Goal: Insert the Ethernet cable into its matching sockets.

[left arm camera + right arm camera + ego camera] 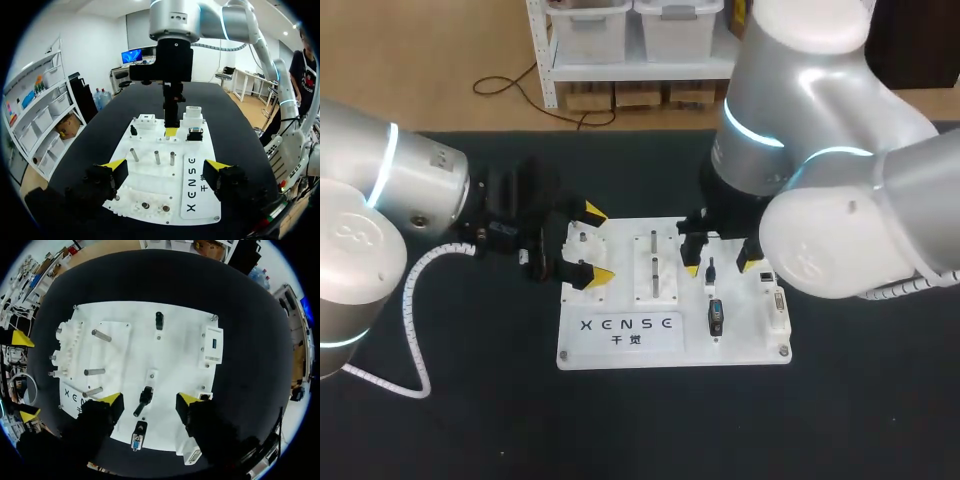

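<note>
The white board [620, 345] lies flat on the black table [470, 420]. The left gripper [165, 169] hangs at the board's left edge, with its 2 fingers wide apart and nothing between them. The right gripper [150, 400] stands above the board's right half, pointing down. Its fingers are also apart and clamp nothing. Under it, on the board's surface between the 2 yellow tips, lies a short black plug [144, 399], probably the end of the Ethernet cable. As far as I can see, neither finger touches it. 3 metal pins [94, 372] stand upright in the board's middle part. A white socket block [212, 344] sits near the board's right edge. A black and blue connector [716, 318] lies toward the board's front edge.
</note>
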`<action>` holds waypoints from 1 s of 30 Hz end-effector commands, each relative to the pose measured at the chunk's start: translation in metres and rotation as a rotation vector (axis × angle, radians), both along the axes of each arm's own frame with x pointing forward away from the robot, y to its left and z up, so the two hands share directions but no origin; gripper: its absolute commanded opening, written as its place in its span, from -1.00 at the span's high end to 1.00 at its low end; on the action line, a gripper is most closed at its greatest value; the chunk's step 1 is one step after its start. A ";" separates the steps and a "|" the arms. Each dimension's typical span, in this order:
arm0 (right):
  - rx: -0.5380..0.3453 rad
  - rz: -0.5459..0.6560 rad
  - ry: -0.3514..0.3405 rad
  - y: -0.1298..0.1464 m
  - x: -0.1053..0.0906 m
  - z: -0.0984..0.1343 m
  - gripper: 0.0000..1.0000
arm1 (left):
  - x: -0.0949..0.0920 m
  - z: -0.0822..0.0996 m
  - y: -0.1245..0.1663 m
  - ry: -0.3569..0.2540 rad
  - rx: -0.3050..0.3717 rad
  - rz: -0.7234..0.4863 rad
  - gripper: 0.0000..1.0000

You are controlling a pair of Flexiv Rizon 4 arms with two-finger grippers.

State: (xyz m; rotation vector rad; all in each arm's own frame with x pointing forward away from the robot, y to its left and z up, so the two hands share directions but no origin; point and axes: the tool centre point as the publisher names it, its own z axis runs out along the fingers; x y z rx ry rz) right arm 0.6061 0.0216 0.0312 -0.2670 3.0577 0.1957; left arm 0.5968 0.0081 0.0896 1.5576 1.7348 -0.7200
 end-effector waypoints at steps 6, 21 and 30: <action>-0.019 0.005 0.012 0.004 0.004 -0.008 0.07 | 0.000 -0.001 0.001 -0.003 -0.004 0.000 -1.00; -0.043 0.016 0.015 0.006 0.007 -0.011 0.87 | 0.000 -0.001 0.001 -0.003 -0.004 0.000 -1.00; -0.042 0.025 0.015 0.007 0.006 -0.001 1.00 | 0.000 -0.001 0.001 -0.003 -0.004 0.000 -1.00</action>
